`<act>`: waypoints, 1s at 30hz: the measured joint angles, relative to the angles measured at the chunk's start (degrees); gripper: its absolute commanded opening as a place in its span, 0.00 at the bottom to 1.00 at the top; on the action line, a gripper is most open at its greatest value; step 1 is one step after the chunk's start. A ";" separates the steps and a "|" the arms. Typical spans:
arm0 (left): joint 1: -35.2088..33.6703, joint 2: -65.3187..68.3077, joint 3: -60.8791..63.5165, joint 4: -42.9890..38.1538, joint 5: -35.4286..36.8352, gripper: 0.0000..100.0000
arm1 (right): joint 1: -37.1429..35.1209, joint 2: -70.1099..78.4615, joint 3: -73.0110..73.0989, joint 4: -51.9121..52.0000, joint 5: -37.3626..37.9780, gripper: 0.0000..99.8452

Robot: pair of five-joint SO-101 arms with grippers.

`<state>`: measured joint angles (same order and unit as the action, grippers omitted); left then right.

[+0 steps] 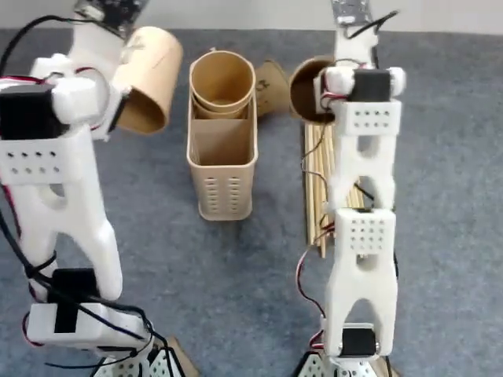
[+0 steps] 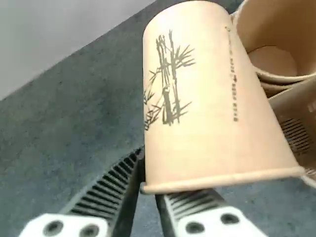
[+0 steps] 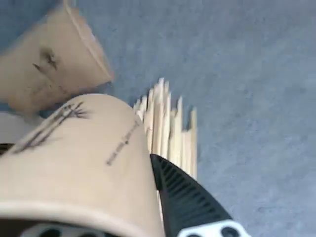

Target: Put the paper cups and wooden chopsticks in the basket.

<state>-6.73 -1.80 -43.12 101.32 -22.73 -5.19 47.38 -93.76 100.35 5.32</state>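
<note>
My left gripper (image 2: 148, 191) is shut on the rim of a paper cup (image 2: 207, 108) with a bamboo print. It holds the cup tilted just left of the basket (image 1: 222, 169). The basket's far compartment holds stacked cups (image 1: 222, 82). My right gripper (image 1: 324, 96) is shut on another paper cup (image 3: 74, 163), held above the far end of the wooden chopsticks (image 3: 168, 128). One black finger (image 3: 182, 197) lies against the cup's outside. The chopsticks (image 1: 316, 184) lie in a bundle on the table right of the basket. A third cup (image 1: 271, 85) lies on its side right of the basket's far end.
The grey table surface (image 1: 196, 290) stretches toward both arm bases. The basket's near compartment (image 1: 222, 141) has a bare floor. The right arm (image 1: 361, 236) hangs over part of the chopstick bundle.
</note>
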 measured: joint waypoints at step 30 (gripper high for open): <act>17.58 -9.14 12.04 0.35 36.48 0.02 | 0.70 -72.00 76.04 -8.00 10.20 0.00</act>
<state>10.86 -10.95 -31.08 101.67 13.76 -4.48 -24.62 -17.71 92.35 15.52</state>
